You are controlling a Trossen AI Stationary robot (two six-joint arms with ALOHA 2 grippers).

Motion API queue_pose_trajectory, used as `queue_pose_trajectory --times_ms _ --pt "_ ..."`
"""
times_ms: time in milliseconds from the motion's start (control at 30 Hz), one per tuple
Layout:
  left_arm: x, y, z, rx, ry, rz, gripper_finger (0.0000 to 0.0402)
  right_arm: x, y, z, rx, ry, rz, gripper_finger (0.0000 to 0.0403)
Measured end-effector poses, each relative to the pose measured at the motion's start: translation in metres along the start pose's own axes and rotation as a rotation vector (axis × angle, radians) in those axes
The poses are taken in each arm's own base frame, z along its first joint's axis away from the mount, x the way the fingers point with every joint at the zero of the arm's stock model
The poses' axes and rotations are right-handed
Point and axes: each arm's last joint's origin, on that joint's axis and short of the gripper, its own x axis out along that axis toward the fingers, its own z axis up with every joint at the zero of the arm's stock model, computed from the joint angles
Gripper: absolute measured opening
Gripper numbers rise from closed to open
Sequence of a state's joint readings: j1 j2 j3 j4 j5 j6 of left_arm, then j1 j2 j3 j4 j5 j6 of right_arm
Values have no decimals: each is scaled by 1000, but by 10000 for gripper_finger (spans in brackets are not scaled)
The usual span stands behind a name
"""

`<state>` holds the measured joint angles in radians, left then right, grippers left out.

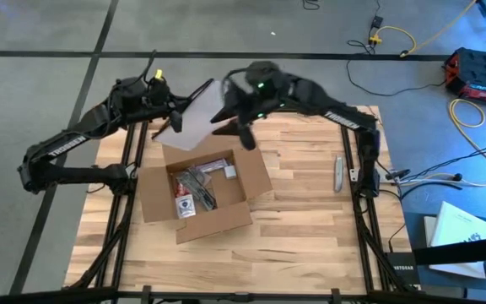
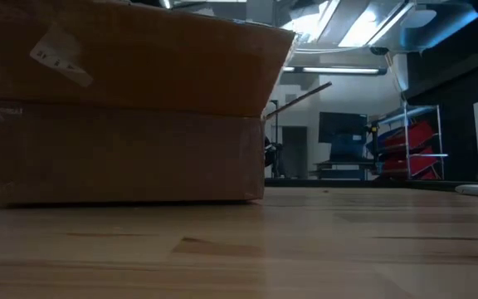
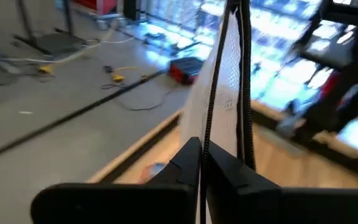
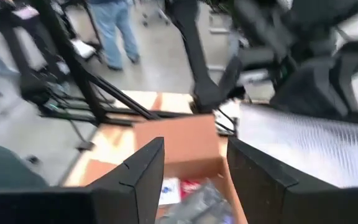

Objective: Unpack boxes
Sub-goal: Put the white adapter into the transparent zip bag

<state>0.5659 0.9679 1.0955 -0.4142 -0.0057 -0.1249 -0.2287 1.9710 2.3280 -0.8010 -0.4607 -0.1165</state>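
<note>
Bench [image 1: 310, 219] bears open box [image 1: 201, 196]; our left gripper [image 1: 173, 118] clamps white sheet [image 1: 194, 114] beyond box; right gripper [image 1: 245, 135] part-open, empty, reaches inside next.

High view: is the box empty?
No. The open box holds a plastic bag and a small red-and-blue object.

The box [image 1: 199, 196] sits on my surface [image 1: 310, 228], left of center, with a bag [image 1: 194, 187] lying inside it. My left gripper [image 1: 178, 118] and right gripper [image 1: 245, 135] hang just behind it, a sheet [image 1: 194, 116] between them. A small tool [image 1: 339, 173] lies off to the right.
</note>
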Motion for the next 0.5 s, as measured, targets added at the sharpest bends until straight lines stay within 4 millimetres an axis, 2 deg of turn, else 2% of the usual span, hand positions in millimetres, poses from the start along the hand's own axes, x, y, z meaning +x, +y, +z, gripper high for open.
queue_pose_trajectory --times_ms 100,200,267,400,500 --pt "2 0 4 60 24 35 0 26 -5 -9 -25 26 -56 162" --pt "9 1 -2 91 95 40 0 42 -3 -10 -89 -3 -43 160" --pt "15 0 -9 117 163 38 0 46 3 -8 -190 -19 -40 158" --pt "27 -4 -19 167 254 17 0 50 6 -9 -368 19 -148 150" --pt "32 -6 -20 183 254 4 0 49 1 -14 -309 81 -209 142"
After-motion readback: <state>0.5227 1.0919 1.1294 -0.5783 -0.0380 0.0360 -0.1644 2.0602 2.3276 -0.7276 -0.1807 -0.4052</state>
